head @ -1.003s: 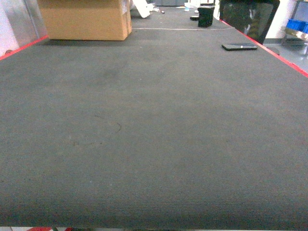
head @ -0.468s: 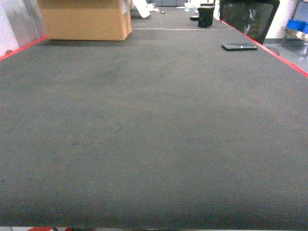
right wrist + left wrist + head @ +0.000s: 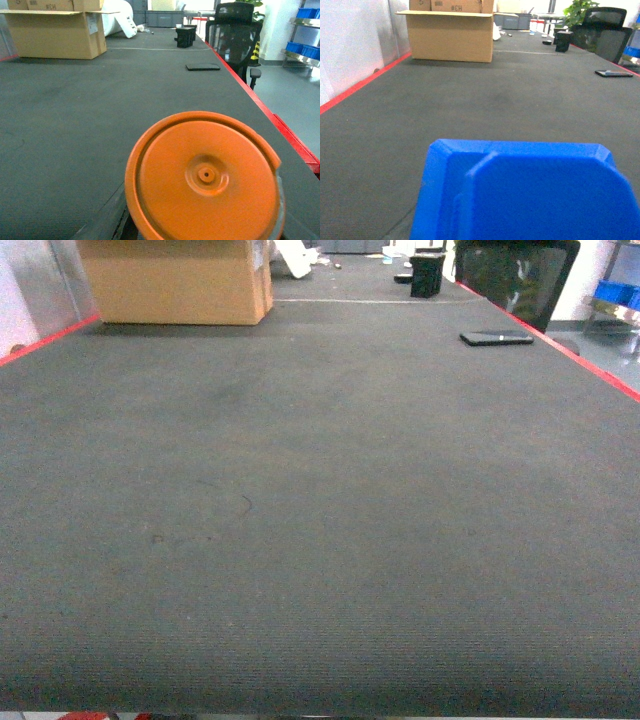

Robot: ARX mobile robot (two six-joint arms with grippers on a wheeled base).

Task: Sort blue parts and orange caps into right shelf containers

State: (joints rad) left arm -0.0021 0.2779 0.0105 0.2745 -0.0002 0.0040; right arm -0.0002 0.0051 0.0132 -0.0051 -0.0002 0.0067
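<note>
Two task pieces fill the wrist views: a blue part [image 3: 530, 195] close under the left camera and an orange cap [image 3: 205, 177] under the right, both above the dark table [image 3: 320, 490]. Each piece is most likely clamped. A shelf [image 3: 302, 50] stands far right; both pieces are best carried level until reached.

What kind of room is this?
Probably a workshop or warehouse-like lab: a long dark mat, a cardboard box, office chairs, and metal shelving holding blue bins.
</note>
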